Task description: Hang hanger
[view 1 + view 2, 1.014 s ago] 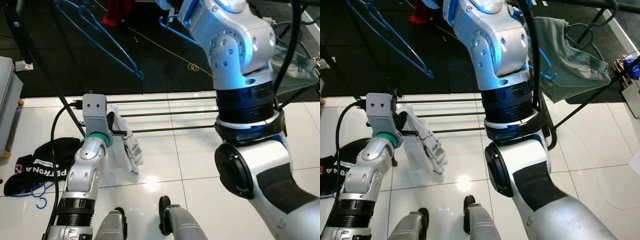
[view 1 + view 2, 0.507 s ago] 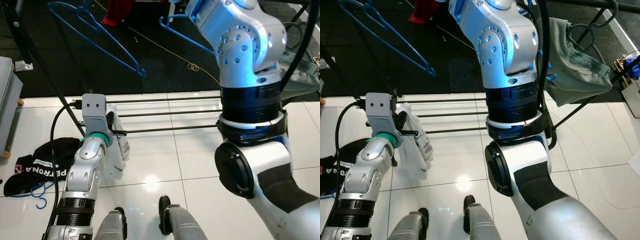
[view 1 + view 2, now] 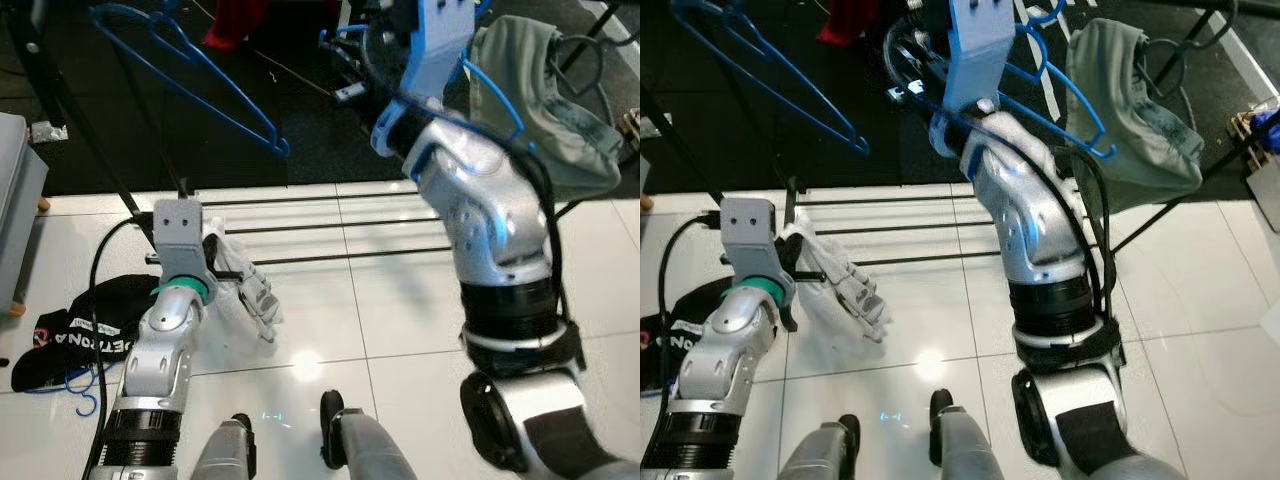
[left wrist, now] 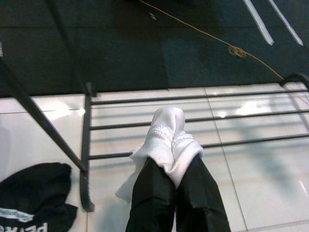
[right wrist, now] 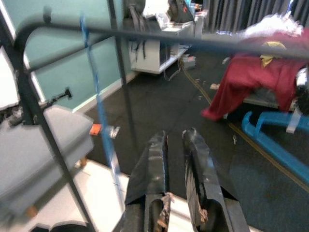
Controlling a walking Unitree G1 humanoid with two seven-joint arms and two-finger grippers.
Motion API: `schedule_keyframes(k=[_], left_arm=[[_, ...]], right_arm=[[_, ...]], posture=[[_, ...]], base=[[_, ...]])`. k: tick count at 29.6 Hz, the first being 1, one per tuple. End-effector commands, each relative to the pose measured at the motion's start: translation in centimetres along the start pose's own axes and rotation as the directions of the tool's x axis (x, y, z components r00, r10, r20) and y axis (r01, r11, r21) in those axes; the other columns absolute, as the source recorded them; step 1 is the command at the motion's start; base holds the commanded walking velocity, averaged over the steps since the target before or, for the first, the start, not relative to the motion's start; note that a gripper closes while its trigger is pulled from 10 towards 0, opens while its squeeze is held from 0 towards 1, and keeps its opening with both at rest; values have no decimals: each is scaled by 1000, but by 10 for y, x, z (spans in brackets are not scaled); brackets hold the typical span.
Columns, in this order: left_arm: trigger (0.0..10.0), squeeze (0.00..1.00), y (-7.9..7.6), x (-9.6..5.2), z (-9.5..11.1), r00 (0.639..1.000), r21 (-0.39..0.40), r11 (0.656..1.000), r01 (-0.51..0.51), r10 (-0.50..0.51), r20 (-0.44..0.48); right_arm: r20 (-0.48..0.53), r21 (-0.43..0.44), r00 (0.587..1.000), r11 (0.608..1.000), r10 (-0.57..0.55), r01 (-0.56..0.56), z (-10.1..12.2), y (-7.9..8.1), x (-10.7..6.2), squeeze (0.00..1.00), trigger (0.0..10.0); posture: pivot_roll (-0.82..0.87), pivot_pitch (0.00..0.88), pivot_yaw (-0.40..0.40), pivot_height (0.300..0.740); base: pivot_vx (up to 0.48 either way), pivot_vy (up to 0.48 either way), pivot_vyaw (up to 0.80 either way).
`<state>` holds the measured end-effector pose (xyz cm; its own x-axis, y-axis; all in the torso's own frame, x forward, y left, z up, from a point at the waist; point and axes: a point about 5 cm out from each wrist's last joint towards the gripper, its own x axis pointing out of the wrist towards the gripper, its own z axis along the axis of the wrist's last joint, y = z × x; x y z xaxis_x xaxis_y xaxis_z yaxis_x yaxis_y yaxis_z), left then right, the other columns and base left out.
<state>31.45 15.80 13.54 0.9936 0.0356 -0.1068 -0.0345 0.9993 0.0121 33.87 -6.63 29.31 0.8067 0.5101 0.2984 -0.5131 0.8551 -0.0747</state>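
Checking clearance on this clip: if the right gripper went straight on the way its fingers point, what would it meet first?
Probably the black rack rail crossing just past the right gripper, with the blue hanger hanging off to one side; beyond lies a red cloth. Depth is unclear.

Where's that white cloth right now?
The white cloth is pinched in the left gripper, held low on the robot's left above the white tile floor, just in front of the rack's bottom bars.
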Motion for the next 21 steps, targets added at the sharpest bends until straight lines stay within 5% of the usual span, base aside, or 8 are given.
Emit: schedule_keyframes(k=[1, 15, 16, 19, 21], left_arm=[[10000, 0, -1, -4, -7, 1000, 4, 1000, -1, 1, -8], [10000, 0, -3, -10, -27, 999, 34, 999, 13, -12, -46], [10000, 0, 0, -14, -33, 999, 38, 999, 6, -4, -53], [10000, 0, 0, -14, -33, 999, 38, 999, 6, -4, -53], [10000, 0, 3, -18, -40, 998, 29, 1000, -3, 5, -64]], right_arm=[[-76, 0, 995, 998, -66, 66, -28, -10, -14, 0, 10000], [-211, -48, 967, 990, -140, 133, -77, -24, -58, 0, 10000], [-264, -45, 949, 985, -173, 168, -95, -25, -71, 0, 10000], [-264, -45, 949, 985, -173, 168, -95, -25, -71, 0, 10000], [-327, -44, 922, 977, -210, 207, -117, -27, -88, 0, 10000]], posture=[[-34, 222, -7, 740], [-39, 220, 19, 740], [-43, 188, 17, 740], [-43, 188, 17, 740], [-49, 148, 13, 740]], base=[[0, 0, 0], [0, 0, 0], [0, 0, 0], [0, 0, 0], [0, 0, 0]])
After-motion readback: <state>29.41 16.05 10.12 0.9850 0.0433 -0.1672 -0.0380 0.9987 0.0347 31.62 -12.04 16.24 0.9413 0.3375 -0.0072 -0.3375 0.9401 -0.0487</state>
